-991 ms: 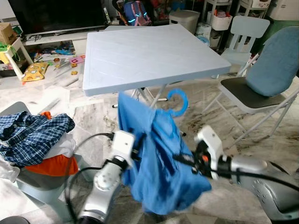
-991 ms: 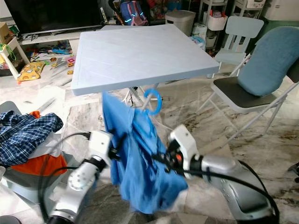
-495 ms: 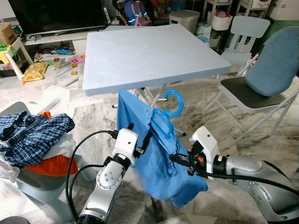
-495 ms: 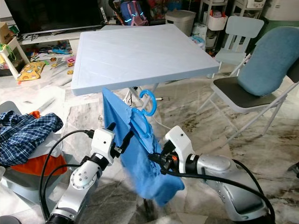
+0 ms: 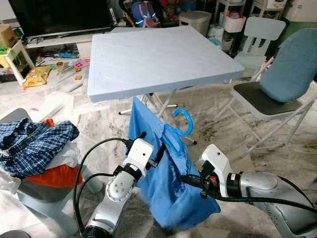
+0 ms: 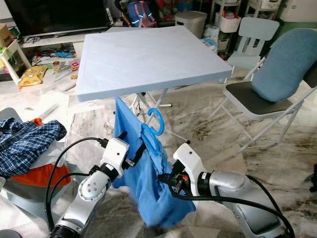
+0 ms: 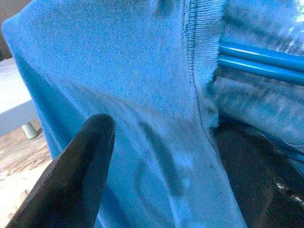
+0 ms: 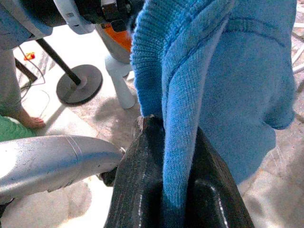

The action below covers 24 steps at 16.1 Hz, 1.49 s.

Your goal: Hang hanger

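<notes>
With only the right clamping the blue shirt (image 5: 168, 183) and the left open, both end effectors (image 5: 159, 153) (image 5: 190, 179) hang just below the table (image 5: 158, 59) edge

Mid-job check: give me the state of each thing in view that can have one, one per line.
blue shirt: held up by the right claw, hanging below the table edge
blue hanger: inside the shirt's neck, hook free, not hung
left claw: open at the shirt
right claw: shut on a shirt fold
grey plastic chair: heaped with clothes
folding chair: unfolded, cushion on it
</notes>
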Motion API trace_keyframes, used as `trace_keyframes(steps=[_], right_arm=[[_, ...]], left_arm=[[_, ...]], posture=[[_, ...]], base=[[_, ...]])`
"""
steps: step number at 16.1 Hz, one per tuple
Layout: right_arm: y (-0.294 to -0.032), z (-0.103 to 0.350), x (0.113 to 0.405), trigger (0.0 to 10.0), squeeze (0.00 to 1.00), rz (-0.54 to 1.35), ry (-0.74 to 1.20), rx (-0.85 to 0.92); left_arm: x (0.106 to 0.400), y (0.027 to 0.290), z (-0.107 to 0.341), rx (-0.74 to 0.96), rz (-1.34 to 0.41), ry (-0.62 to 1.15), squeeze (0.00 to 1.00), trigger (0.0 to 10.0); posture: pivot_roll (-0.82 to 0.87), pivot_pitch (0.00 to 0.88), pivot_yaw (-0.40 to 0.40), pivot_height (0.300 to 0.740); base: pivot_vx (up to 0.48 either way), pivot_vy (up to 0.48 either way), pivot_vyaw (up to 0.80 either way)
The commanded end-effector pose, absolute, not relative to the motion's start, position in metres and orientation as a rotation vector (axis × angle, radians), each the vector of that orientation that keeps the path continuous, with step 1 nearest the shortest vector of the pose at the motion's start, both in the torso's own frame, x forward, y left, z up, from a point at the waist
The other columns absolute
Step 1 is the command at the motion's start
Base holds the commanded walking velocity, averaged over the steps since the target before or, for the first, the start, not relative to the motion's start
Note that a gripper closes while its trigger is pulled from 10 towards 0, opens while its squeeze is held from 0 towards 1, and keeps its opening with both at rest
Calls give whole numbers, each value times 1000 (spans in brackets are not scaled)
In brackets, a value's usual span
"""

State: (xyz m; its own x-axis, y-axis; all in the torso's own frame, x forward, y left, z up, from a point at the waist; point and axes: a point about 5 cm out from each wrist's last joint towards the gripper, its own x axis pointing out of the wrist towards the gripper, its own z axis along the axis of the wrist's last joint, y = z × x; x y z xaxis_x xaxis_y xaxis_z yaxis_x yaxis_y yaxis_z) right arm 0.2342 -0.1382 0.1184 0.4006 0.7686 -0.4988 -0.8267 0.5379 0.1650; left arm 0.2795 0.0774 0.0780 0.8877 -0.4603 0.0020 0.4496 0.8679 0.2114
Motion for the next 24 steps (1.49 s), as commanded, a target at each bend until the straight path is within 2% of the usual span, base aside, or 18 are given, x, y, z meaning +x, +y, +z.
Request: trace_keyframes(steps=[1,3,5,7,9,16,18,20,24], right_arm=[[-126,118,228,10000,0,1096,572,-102],[-122,118,228,10000,0,1118,557,-111],[-120,119,239,10000,0,1058,515,-108],[-118,130,263,10000,0,941,428,-65],[-115,142,270,10000,0,926,383,-21],[-123,163,252,10000,0,1047,380,-8],[-126,166,251,10000,0,1054,381,-15],[-129,159,252,10000,0,1032,404,-29],[-133,140,250,10000,0,1002,467,-86]], left_arm=[[286,71,94,206,-494,-129,0,10000],[285,66,95,199,-520,-137,0,10000],[284,62,93,197,-563,-114,0,10000],[277,61,76,226,-596,-22,0,10000],[273,64,65,246,-596,33,0,10000],[282,80,53,305,-484,98,0,10000],[288,86,61,306,-418,48,0,10000],[295,87,76,279,-380,-19,0,10000],[297,87,80,271,-389,-27,0,10000]], posture=[[-112,0,20,740],[-113,0,21,740],[-111,0,21,740],[-107,0,20,740],[-104,0,18,740],[-121,0,15,740],[-126,0,17,740],[-122,0,14,740],[-118,0,9,740]], base=[[0,0,0],[0,0,0],[0,0,0],[0,0,0],[0,0,0],[0,0,0],[0,0,0],[0,0,0],[0,0,0]])
